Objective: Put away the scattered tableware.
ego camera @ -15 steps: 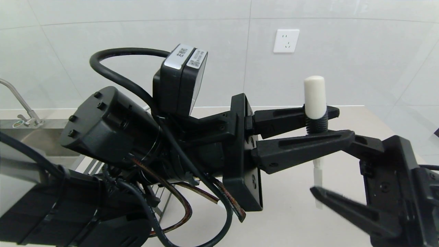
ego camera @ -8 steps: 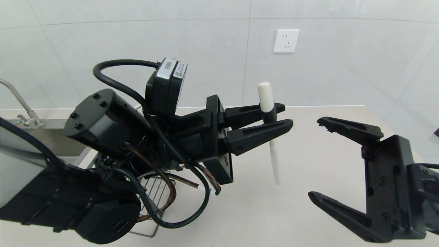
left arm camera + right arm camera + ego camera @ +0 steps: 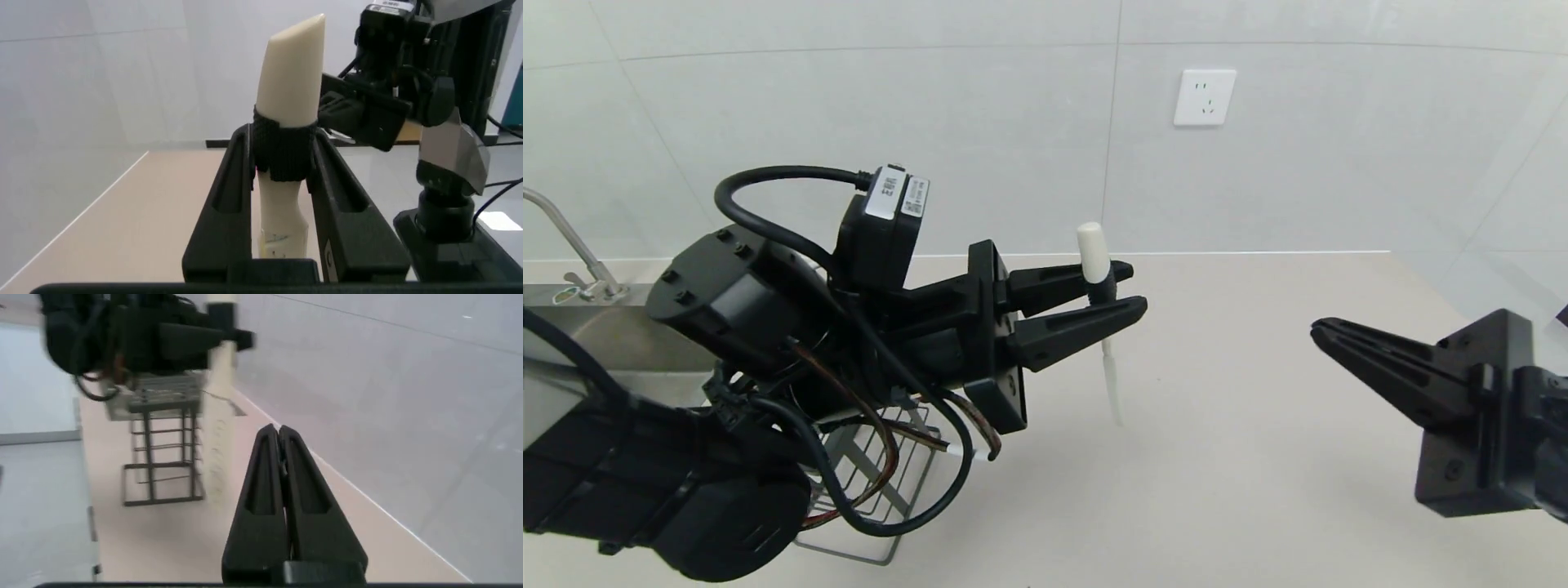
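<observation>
Gripping white utensil (image 3: 1092, 242), L pincer (image 3: 1137, 286) shifted left; R pincer (image 3: 1320, 333) now closed.

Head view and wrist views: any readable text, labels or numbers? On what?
Nothing legible.
Two stickers on the left wrist camera: print and code squares, too small to read.
Round sticker beside the faucet: too blurred.
Faint mark on the white utensil: blurred.
Wall socket: slots only, no text.
</observation>
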Tool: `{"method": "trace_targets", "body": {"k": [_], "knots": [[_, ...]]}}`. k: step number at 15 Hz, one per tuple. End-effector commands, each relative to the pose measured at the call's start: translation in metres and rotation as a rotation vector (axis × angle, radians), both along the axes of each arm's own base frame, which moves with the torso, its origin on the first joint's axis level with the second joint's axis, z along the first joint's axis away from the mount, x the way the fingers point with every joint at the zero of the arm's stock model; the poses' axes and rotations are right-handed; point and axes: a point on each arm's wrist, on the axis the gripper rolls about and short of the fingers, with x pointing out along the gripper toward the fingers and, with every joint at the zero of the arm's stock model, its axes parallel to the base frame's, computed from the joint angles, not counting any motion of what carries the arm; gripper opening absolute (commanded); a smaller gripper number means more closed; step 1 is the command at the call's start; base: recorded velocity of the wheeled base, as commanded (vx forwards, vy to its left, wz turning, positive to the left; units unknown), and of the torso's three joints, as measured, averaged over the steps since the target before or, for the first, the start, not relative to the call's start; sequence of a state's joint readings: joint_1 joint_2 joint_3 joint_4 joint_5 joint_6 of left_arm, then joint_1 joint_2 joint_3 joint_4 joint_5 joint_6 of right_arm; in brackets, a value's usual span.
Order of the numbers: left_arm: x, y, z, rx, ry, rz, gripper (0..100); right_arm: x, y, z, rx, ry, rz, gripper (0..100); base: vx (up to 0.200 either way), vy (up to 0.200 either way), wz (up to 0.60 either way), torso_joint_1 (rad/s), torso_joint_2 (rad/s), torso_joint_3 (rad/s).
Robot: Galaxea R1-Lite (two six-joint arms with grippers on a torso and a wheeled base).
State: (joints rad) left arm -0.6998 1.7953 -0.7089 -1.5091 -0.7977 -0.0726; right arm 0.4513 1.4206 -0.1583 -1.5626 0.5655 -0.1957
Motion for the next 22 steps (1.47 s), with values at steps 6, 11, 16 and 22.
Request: {"method": "trace_targets", "body": {"k": [6, 11, 16, 22], "knots": [[-0.012, 0.048, -0.006, 0.03, -0.005, 0.124, 0, -0.077, -0.069, 0.025, 0.03, -0.344, -0.365, 0, 0.0, 0.0, 0.0, 0.0, 0.0, 0.0], [-0.027, 0.059, 0.003, 0.014, -0.053, 0.131, 0, -0.137, -0.074, -0.008, -0.068, -0.272, -0.476, 0, 0.0, 0.0, 0.0, 0.0, 0.0, 0.0], [-0.015, 0.078, 0.008, 0.014, -0.111, 0.211, 0, -0.17, -0.071, -0.077, -0.111, 0.054, -0.518, 0, 0.0, 0.0, 0.0, 0.0, 0.0, 0.0], [0.001, 0.101, 0.038, 0.039, -0.329, 0.102, 0, -0.166, -0.082, -0.099, 0.111, 0.432, -0.962, 0, 0.0, 0.0, 0.0, 0.0, 0.0, 0.0]]}}
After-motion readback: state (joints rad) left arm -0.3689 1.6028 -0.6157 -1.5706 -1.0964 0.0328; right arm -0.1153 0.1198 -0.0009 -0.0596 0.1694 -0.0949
